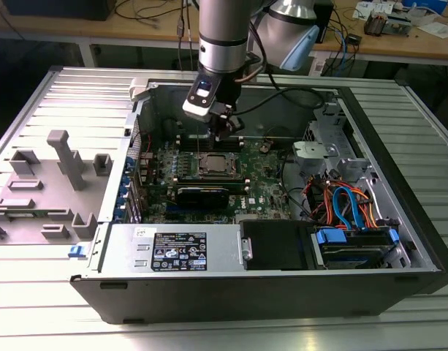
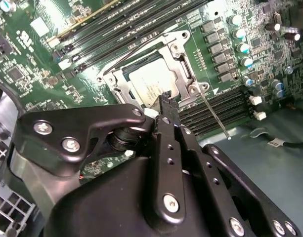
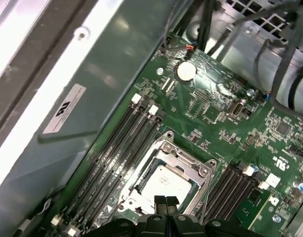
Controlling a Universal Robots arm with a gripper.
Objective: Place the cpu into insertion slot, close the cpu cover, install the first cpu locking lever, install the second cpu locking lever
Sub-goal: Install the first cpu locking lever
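The cpu [image 3: 163,183] is sitting in the insertion slot [image 1: 214,165] with the cpu cover [image 3: 185,159] lying down over it. One locking lever [image 2: 214,116] and the other locking lever [image 2: 136,48] are standing unlatched (both thin rods). The gripper [image 3: 166,201] is hovering above, fingers pressing together on nothing.

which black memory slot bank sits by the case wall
The black slot bank between the thin silvery cpu cover and grey metal wall; the other bank lies beyond.

The exterior view looks down from high and well back at the open case [image 1: 282,296] on the worktop [image 1: 55,322]. Both wrist views sit close above the motherboard [image 3: 225,123], looking down past the gripper [image 3: 166,201]; both share the cpu [image 3: 163,185] and the memory slots [image 3: 116,153] beside it.
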